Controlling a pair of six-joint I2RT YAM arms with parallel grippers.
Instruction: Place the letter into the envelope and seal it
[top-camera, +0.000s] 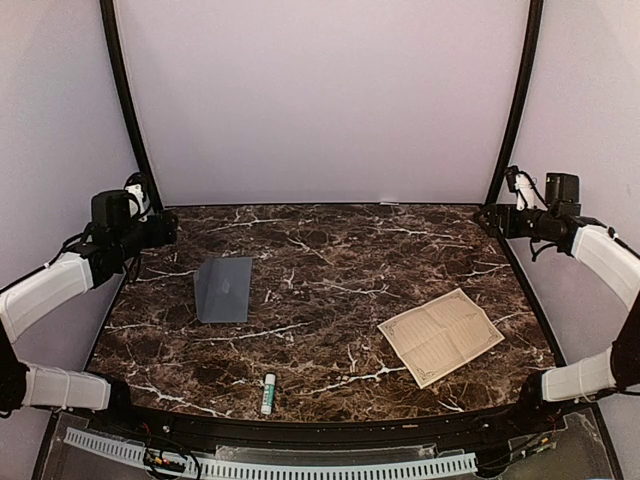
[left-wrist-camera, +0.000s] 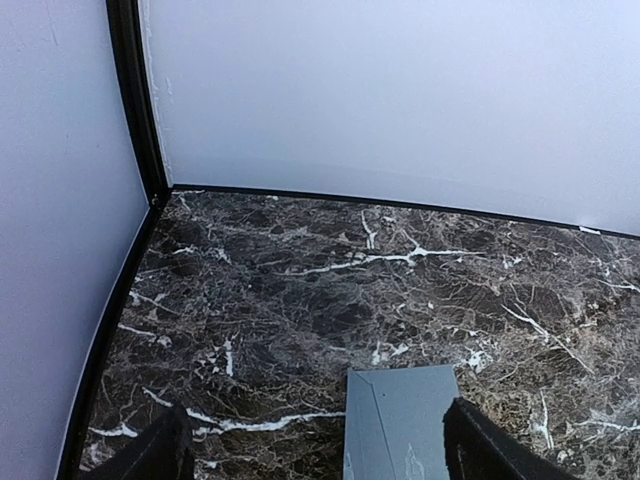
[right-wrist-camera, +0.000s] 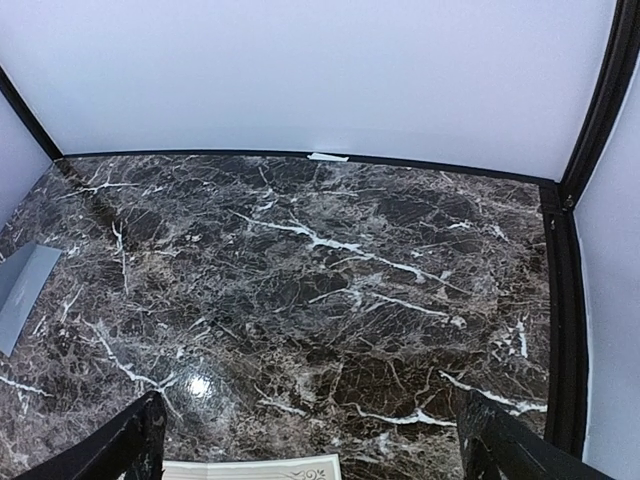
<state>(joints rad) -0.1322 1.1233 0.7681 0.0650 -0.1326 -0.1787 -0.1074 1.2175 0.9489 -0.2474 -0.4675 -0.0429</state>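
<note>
Marble (top-camera: 330, 240): envelope (top-camera: 223, 289), letter (top-camera: 440, 336) well apart.

So the tabletop is a dark brown marble-look slab with white veins (top-camera: 330, 250), pretty glossy, there's a light glare spot on it in the right wrist view. A small white glue stick with a green band (top-camera: 268, 393) is lying on its side near the front edge, a bit left of centre. Plain pale lilac-white wall panels (top-camera: 320, 100) box it in, with curved black poles (top-camera: 125, 100) in the back corners. There's a tiny white tape scrap (right-wrist-camera: 328, 157) at the foot of the back wall, and a white slotted strip (top-camera: 270, 465) runs below the front edge.
</note>
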